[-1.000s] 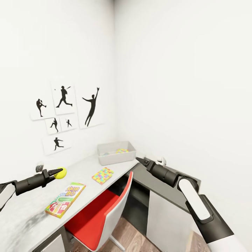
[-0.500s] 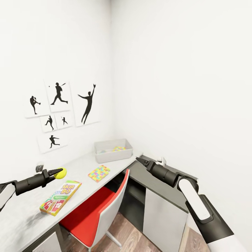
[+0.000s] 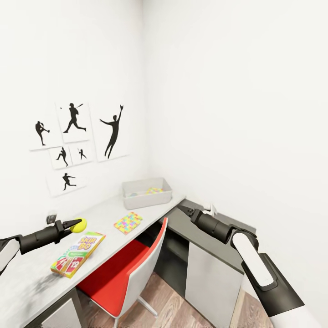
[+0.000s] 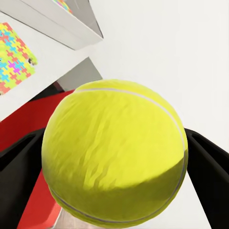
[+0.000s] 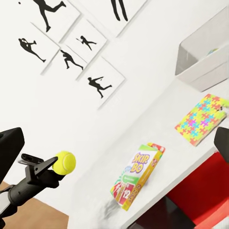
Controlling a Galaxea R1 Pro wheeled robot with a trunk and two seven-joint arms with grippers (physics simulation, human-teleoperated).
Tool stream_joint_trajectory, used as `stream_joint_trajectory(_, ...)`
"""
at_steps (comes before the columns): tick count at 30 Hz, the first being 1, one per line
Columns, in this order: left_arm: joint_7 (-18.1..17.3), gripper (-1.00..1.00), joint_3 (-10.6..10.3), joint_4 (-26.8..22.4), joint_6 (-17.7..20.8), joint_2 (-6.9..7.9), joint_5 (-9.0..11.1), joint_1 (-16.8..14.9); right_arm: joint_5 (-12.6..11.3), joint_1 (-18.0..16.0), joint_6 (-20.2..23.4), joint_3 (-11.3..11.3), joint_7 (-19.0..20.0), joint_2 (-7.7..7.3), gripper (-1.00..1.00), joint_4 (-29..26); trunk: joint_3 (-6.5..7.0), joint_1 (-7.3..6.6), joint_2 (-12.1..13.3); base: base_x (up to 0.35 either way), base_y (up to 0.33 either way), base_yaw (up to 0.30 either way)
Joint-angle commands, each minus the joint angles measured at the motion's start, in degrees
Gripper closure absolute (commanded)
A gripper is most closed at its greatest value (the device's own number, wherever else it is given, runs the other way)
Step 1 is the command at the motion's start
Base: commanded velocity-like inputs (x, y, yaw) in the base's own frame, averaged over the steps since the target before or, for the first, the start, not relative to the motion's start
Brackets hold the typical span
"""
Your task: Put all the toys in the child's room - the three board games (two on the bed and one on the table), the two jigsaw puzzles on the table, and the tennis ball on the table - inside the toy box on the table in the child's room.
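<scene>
Tennis ball point(image 3: 79, 224) sits clamped between the jaws of the left gripper point(image 3: 75, 223), held in the air above the worktop point(image 3: 105, 214), well short of the toy box point(image 3: 146, 193). From the left wrist, the ball point(image 4: 114, 157) is pressed between the dark fingers point(image 4: 19, 167). The toy box stands at the worktop's far end by the wall corner, with a colourful jigsaw puzzle point(image 3: 154, 191) lying inside it. A second jigsaw puzzle point(image 3: 127, 222) lies flat on the worktop near the box, and the Skip-Bo board game point(image 3: 78, 253) lies further from it, just below the held ball. A red chair point(image 3: 132, 269) is tucked under the worktop. The right gripper point(image 3: 182, 209) hovers over the lower dark cabinet point(image 3: 200, 237) beside the toy box; whether its jaws are apart or closed I cannot tell.
</scene>
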Motion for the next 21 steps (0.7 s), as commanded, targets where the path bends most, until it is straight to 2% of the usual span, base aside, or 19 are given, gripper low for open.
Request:
stream_joint_trajectory(1,-0.1,1.00,0.1,0.0,0.3,-0.01,0.1,0.0,0.0,0.0,0.1,0.0,0.1,-0.03,-1.00,0.0,-0.12,0.02,-0.1,0.000,0.000,0.000)
stream_joint_trajectory(5,-1.3,1.00,0.1,0.0,0.3,0.11,0.1,0.0,0.0,0.0,0.1,0.0,0.1,-0.03,-1.00,-0.1,-0.50,0.02,-0.1,0.000,0.000,0.000)
stream_joint_trajectory(11,-5.3,1.00,0.2,0.0,0.5,1.19,0.1,0.0,0.0,0.0,0.3,0.3,0.1,-0.03,-1.00,-0.9,-1.07,0.02,-0.1,0.000,0.000,0.000)
stream_joint_trajectory(15,-6.5,1.00,0.3,-0.4,1.5,1.52,0.2,-0.6,0.0,0.0,0.5,0.9,0.0,0.20,-1.00,-2.1,-1.44,0.02,-0.1,0.000,0.000,0.000)
stream_joint_trajectory(18,-6.7,1.00,0.3,-1.6,4.6,2.11,0.4,-0.9,0.0,0.0,0.6,2.0,0.0,0.46,-1.00,-2.4,-1.73,0.02,-0.1,0.000,0.000,0.000)
stream_joint_trajectory(21,-6.6,1.00,0.4,-3.2,8.7,2.62,0.3,-2.7,0.0,-0.1,1.3,3.0,-0.1,0.67,-1.00,-2.5,-2.01,0.02,-0.1,0.000,0.000,0.000)
